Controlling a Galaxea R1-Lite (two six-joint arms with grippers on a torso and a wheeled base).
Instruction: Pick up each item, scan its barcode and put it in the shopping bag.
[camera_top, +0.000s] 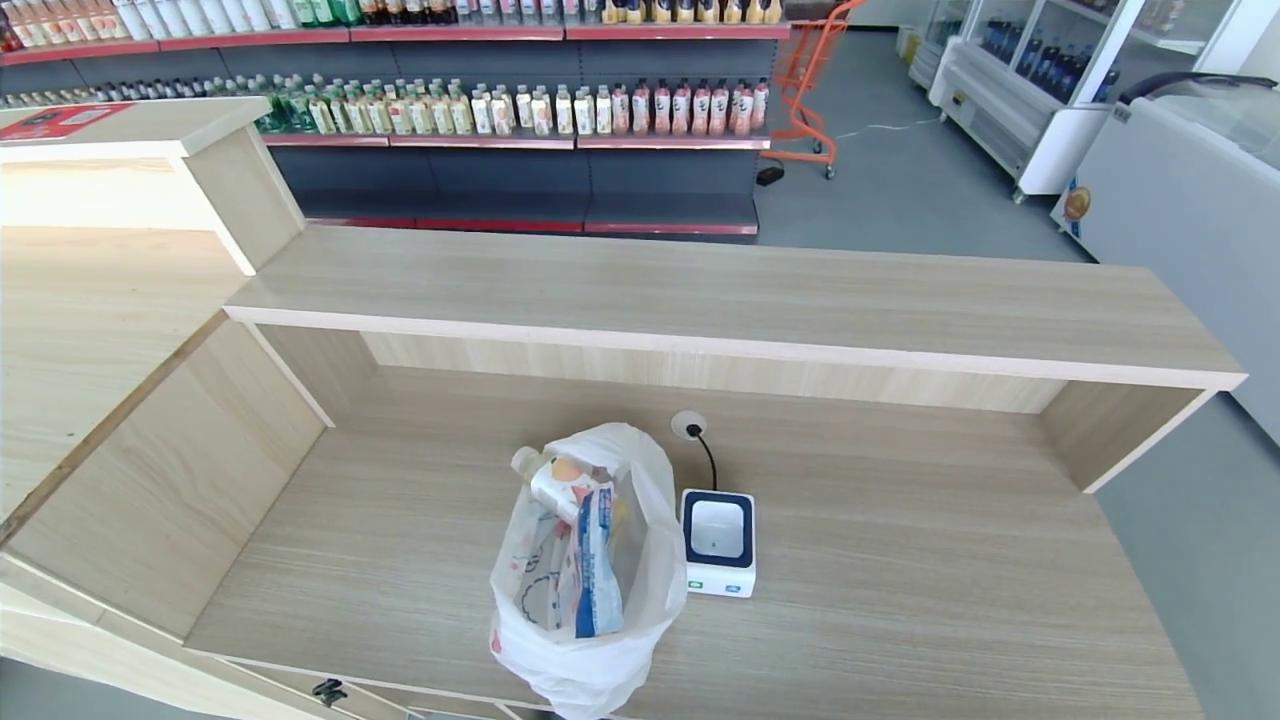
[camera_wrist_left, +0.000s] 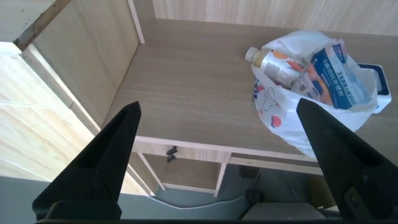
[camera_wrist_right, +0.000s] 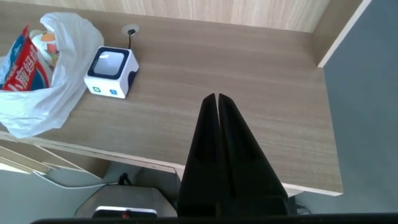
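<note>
A white plastic shopping bag (camera_top: 585, 560) stands on the lower counter near its front edge, holding a bottle (camera_top: 555, 480) and a blue-and-white packet (camera_top: 598, 560). Right beside it sits the white barcode scanner (camera_top: 718, 540), its black cable running to a hole in the counter. In the left wrist view the bag (camera_wrist_left: 311, 93) lies beyond my left gripper (camera_wrist_left: 224, 155), whose fingers stand wide open with nothing between them, held off the counter's front edge. My right gripper (camera_wrist_right: 216, 102) is shut and empty, above the counter's front right part, well away from the scanner (camera_wrist_right: 111, 73) and bag (camera_wrist_right: 37, 81).
The wooden counter (camera_top: 900, 560) has a raised shelf at the back and side walls left and right. A drawer lock (camera_wrist_left: 171, 152) shows under the front edge. Shop shelves of bottles (camera_top: 520, 105) and freezers stand behind.
</note>
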